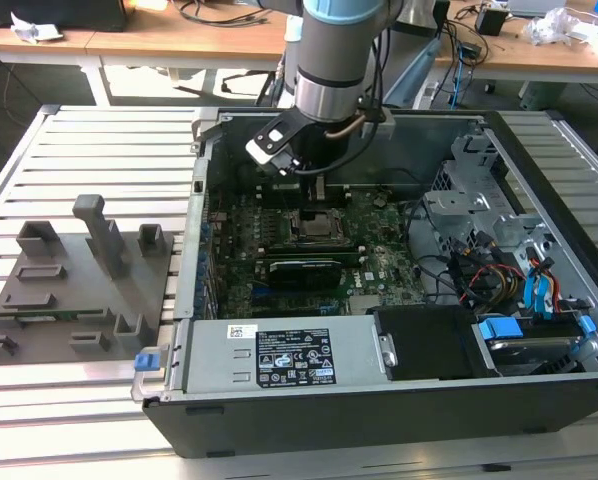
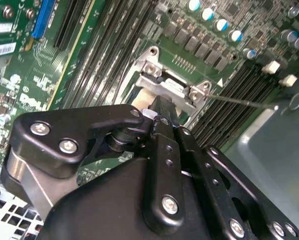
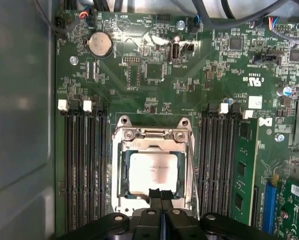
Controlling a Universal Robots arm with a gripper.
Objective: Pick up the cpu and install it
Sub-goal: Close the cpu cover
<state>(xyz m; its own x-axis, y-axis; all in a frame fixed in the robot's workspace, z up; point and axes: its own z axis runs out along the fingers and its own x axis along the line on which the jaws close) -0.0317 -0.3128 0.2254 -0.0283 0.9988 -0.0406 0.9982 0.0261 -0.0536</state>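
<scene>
Cpu (image 3: 153, 172) sits in socket (image 3: 152, 134), print illegible, claw (image 3: 161, 196) closed.

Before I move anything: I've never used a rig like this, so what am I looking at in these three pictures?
The exterior view comes from a camera off the machine. It shows a grey robot arm reaching down into an open computer case, which lies on a slatted table. Beside the case, on the exterior view's left, sits a grey fixture.

The two wrist views come from cameras riding on the arm. They look past its black gripper at the green motherboard.

In the first wrist view the cpu, a silvery square, lies inside the socket frame. The gripper hangs at the cpu's edge with its fingers pressed together and nothing visible between them. I cannot tell whether it touches the chip.
</scene>
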